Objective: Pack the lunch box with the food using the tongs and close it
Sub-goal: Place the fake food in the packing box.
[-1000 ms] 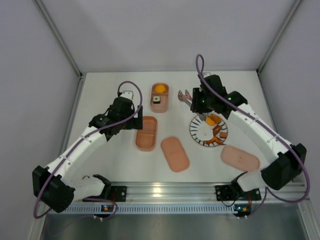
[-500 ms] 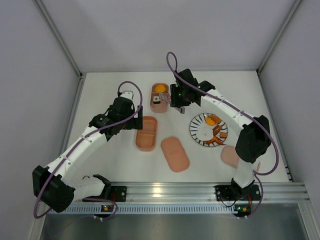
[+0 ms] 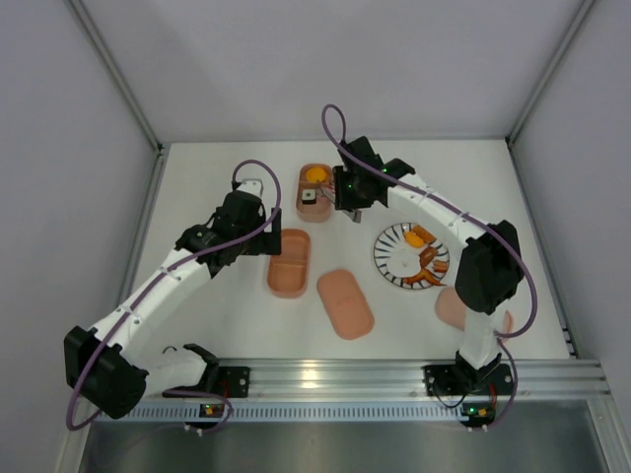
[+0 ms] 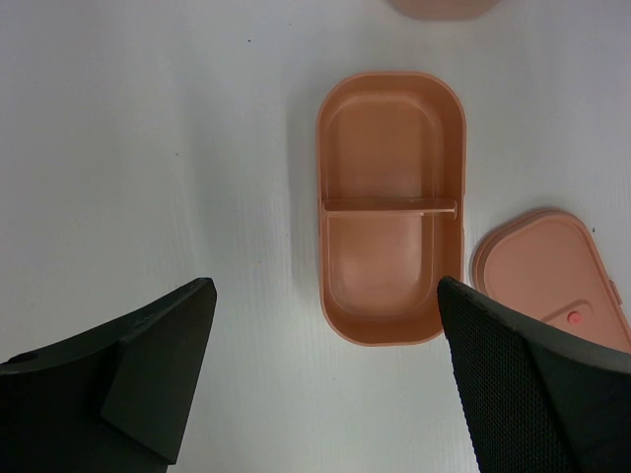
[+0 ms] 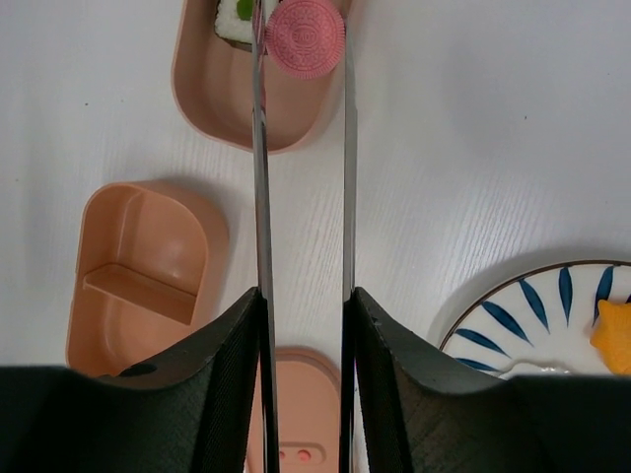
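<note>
Since the right pincer (image 5: 304, 307) was clamped on the two thin arms of the tongs (image 5: 258, 197), squeezing them partway, it was the one doing the job here. The tips looked pinched on a round pink piece (image 5: 306, 39), hanging over the near end of the far tray (image 5: 212, 99). That tray already had a sushi roll (image 5: 235, 20) and an orange piece (image 3: 315, 174) in it.

The left pincer (image 4: 323, 296) was spread wide with nothing in it, hovering above the other tray (image 4: 389, 148), whose two sections were bare. One lid (image 4: 552, 266) lay flat just beside that tray, and the second lid (image 3: 449, 308) sat partly under the right arm. More food (image 3: 426, 258) waited on the striped plate (image 3: 394, 246), and all of it sat on the white worktop (image 3: 217, 177).

My guess on handling: that pink disc is tiny, light and probably slick plastic, so those skinny metal tips could easily let it twist or pop out. The tongs are springy, so easing the squeeze should drop it. The trays look light enough to skid if bumped. For the lids, I'd grab across the narrow width.
</note>
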